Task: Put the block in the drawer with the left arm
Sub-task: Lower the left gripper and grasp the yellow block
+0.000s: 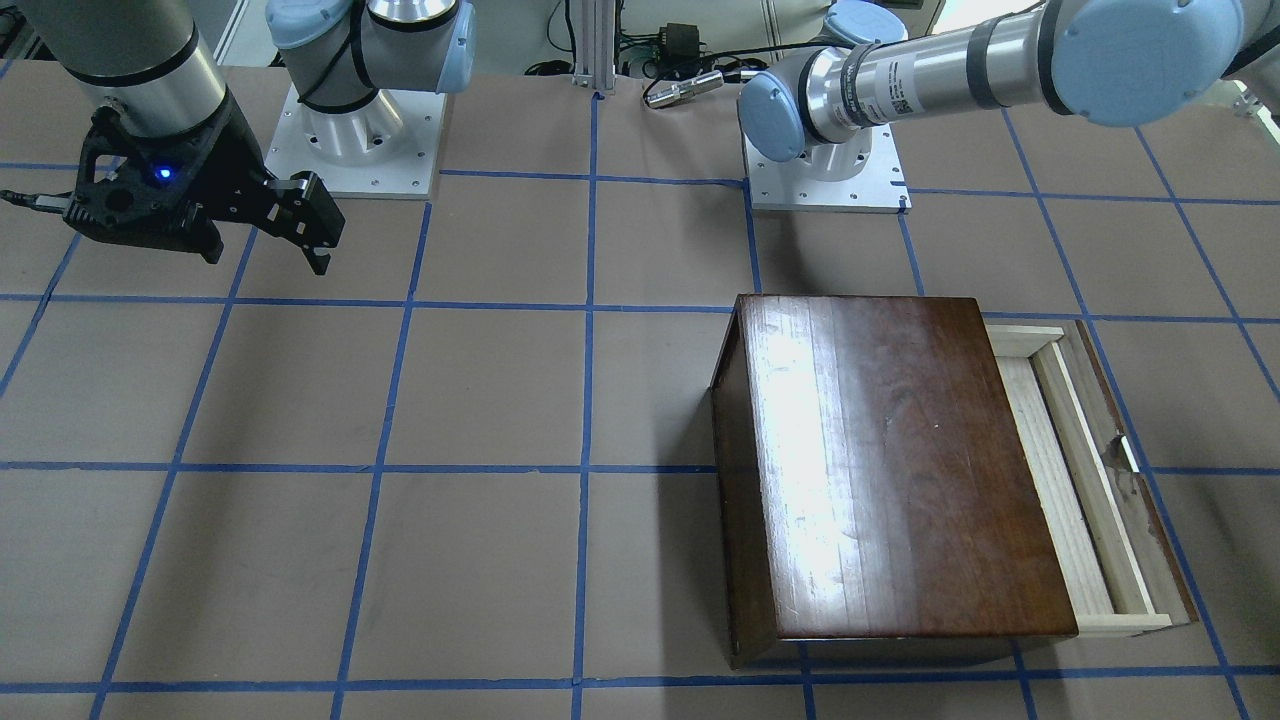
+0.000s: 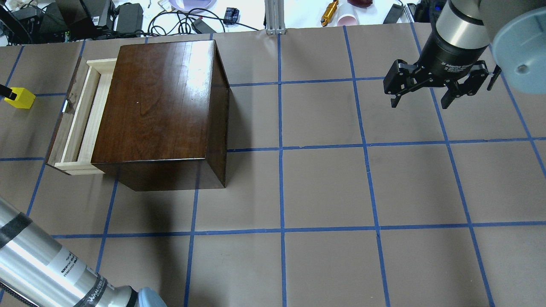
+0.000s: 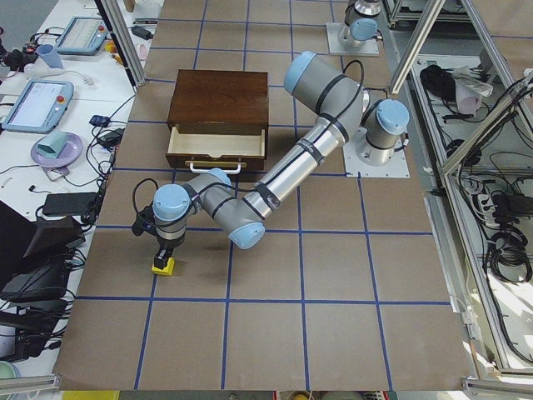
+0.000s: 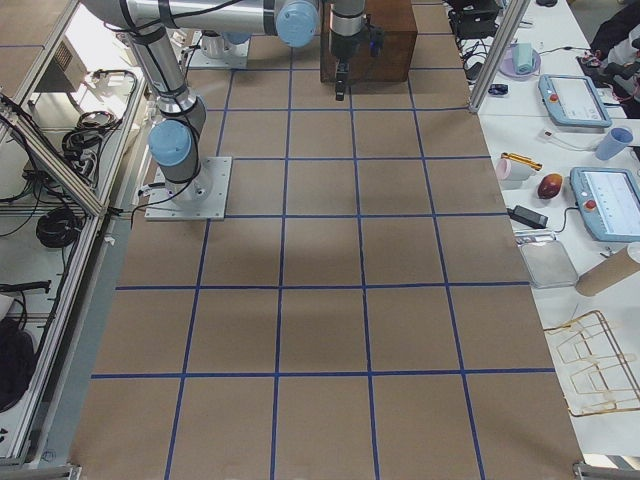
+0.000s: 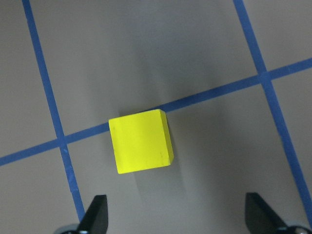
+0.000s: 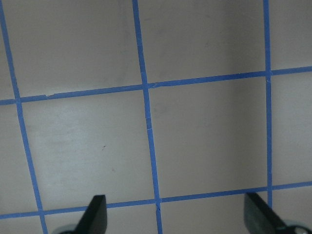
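The block (image 5: 141, 141) lies on the table (image 5: 219, 58) across a blue tape line (image 5: 214, 90), beneath the left gripper (image 5: 176, 217), whose jaws stand wide apart and grip nothing. Beyond it the drawer (image 2: 76, 128) stands open from the cabinet (image 2: 158, 98), near the block but apart from it. Far across the table the right gripper (image 2: 420, 102) hangs with its jaws spread, empty.

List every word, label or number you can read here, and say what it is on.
On the right arm, white print on the black wrist: too blurred to read.
On the left arm, a white sticker with a code and small print: too small to read.
On the block and the cabinet: no text.
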{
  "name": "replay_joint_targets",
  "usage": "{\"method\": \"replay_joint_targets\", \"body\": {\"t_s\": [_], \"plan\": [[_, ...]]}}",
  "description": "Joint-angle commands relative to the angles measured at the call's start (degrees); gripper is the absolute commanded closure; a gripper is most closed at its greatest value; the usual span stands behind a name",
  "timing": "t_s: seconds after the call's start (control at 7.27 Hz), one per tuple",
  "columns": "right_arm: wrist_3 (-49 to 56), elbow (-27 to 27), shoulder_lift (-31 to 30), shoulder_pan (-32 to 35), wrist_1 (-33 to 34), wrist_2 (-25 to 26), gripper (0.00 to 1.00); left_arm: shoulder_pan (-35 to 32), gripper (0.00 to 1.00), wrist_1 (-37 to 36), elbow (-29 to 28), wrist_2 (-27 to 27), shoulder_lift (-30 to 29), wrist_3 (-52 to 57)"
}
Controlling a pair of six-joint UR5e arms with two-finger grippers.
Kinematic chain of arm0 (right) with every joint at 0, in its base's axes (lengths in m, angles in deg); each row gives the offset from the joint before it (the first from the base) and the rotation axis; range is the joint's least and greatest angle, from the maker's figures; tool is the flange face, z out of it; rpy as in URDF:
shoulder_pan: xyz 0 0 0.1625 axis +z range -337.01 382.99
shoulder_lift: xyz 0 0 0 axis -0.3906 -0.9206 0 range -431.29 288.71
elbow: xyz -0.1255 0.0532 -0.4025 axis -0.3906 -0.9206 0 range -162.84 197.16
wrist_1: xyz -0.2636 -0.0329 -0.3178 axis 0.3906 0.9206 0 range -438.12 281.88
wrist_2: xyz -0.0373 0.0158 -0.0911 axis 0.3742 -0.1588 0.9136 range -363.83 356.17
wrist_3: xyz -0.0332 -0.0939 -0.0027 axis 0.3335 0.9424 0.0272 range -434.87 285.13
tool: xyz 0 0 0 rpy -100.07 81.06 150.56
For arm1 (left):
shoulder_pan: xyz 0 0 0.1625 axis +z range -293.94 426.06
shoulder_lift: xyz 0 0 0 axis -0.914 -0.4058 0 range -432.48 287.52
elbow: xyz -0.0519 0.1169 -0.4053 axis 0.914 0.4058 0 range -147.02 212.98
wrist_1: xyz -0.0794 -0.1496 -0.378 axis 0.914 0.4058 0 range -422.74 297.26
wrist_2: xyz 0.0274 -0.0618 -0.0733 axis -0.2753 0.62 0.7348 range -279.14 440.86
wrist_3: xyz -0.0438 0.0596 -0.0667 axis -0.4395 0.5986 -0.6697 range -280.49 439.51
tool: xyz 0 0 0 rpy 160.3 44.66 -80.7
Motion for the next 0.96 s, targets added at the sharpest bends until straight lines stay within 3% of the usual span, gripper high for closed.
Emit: {"method": "replay_joint_targets", "body": {"t_s": [0.0, 0.55, 0.69, 0.83], "plan": [[0.00, 0.00, 0.00, -0.09, 0.00, 0.00, 0.00, 0.01, 0.00, -0.88, -3.55, 0.39, -4.29, 0.80], [0.00, 0.00, 0.00, 0.00, 0.00, 0.00, 0.00, 0.01, 0.00, -2.47, -5.93, 1.44, -8.17, 0.80], [0.00, 0.00, 0.00, 0.00, 0.00, 0.00, 0.00, 0.09, 0.22, -2.47, -5.93, 1.27, -8.43, 0.89], [0.00, 0.00, 0.00, 0.00, 0.00, 0.00, 0.00, 0.09, 0.67, -2.47, -5.93, 1.01, -8.44, 0.98]]}}
